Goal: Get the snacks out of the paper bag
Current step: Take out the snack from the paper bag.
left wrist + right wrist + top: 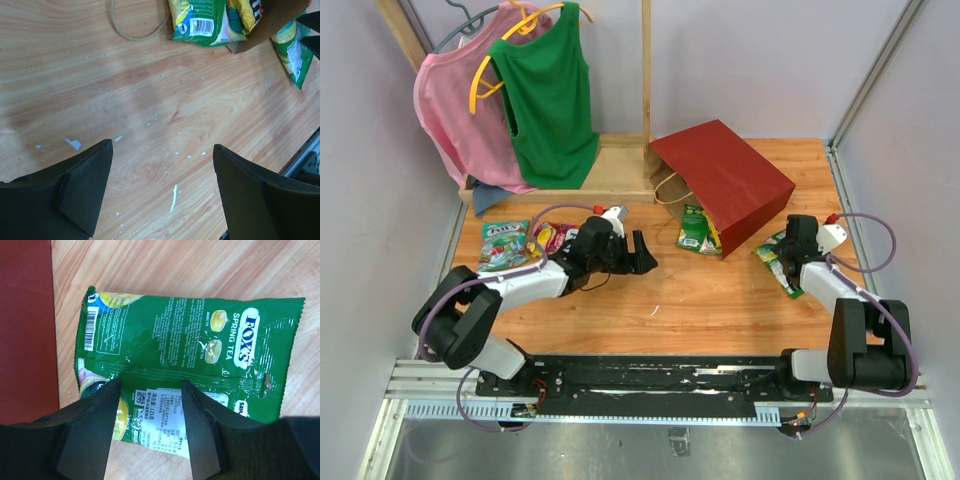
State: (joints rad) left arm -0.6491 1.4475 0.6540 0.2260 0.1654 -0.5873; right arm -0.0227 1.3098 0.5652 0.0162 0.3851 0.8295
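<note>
Left jaws gape wide and empty over bare table [150, 100], probably heading for the bag. Right jaws stand half-apart over a flat green Fox's packet [190, 340], apparently not pinching it. Beyond, the tipped paper bag [725, 180] spills snacks [698, 230].

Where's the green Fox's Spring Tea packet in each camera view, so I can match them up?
Top external: Fox's packet right of centre, just below the paper bag.
Left wrist: at the upper right edge, partly cut off.
Right wrist: fills the middle of the frame.
Shared landmark: the paper bag, left of the packet in every view.
</note>
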